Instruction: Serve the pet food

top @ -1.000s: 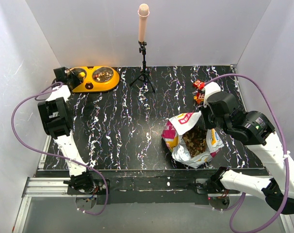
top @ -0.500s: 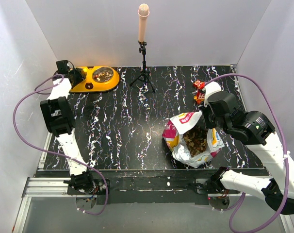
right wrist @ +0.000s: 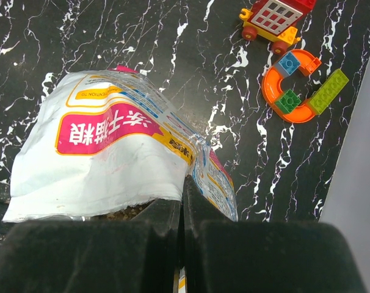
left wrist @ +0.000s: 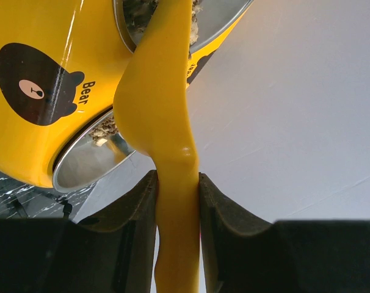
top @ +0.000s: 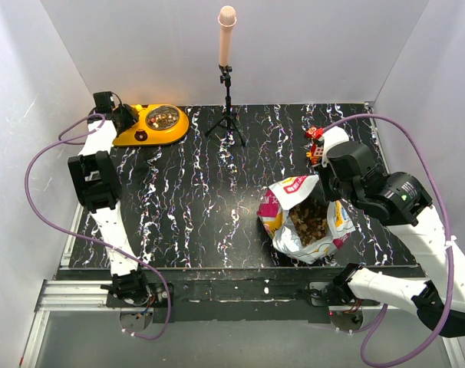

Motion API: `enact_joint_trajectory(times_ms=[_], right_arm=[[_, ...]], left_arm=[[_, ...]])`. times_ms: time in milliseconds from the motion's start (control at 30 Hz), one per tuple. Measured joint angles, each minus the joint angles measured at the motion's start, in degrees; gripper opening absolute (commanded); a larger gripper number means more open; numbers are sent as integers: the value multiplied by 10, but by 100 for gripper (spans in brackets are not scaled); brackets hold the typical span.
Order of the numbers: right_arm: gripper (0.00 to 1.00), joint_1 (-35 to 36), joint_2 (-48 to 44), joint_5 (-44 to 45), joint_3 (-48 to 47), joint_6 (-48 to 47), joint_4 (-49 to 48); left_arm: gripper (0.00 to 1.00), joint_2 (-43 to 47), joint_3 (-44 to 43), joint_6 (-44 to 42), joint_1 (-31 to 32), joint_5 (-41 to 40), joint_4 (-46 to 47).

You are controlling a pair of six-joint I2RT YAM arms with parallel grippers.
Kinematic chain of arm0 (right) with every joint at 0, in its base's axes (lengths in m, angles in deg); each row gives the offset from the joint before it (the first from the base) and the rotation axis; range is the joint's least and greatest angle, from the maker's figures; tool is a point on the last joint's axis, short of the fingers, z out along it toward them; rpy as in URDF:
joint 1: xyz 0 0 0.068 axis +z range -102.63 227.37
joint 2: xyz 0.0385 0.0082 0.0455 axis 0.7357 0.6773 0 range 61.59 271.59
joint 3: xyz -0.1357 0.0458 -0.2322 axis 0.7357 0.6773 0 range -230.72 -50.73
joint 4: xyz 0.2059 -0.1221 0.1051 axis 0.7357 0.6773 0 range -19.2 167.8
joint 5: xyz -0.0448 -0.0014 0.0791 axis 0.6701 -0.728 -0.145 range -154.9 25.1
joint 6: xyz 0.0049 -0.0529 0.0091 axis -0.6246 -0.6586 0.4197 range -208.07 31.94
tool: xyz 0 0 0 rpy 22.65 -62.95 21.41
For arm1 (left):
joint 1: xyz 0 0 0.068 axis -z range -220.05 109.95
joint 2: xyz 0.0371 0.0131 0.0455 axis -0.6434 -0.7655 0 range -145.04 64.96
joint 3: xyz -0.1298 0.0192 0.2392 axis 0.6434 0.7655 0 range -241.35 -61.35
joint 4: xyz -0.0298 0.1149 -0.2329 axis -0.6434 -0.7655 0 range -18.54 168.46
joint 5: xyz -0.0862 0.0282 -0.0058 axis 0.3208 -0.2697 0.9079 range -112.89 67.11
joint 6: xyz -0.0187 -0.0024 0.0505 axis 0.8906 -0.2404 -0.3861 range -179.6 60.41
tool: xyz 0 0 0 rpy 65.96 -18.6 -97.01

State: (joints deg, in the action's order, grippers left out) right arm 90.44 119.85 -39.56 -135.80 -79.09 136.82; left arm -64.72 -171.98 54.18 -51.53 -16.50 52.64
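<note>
At the far-left corner of the worktop (top: 217, 176): orange double bowl (top: 144, 130), bear print, two steel cups, some pet food (top: 165, 117) lying in each. Left claw (left wrist: 176, 183) clamped on the handle of a yellow scoop (left wrist: 160, 104), which runs across the bowl's face to the upper cup. On the right, towards the near edge: crinkly white bag (top: 282, 222) with a magenta band, mouth open upward, more brown pet food inside. Right claw (right wrist: 182, 210) pinched together on the bag's rim. Beside it, towards the far-right corner: toy blocks (right wrist: 298, 85). Centre rear: tripod (top: 227, 115) bearing an upright pale rod
</note>
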Motion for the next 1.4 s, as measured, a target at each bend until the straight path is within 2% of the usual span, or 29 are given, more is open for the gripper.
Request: enact_joint_trajectory(times_ms=[867, 1200, 1400], right_arm=[[1, -3, 5, -11, -7, 2, 8], [1, -4, 5, -11, -7, 2, 8], [1, -6, 5, -13, -7, 2, 8]], left_arm=[[0, 15, 4, 1, 0, -29, -25], [0, 17, -66, 1, -2, -37, -22], [0, 48, 0, 2, -2, -40, -12]])
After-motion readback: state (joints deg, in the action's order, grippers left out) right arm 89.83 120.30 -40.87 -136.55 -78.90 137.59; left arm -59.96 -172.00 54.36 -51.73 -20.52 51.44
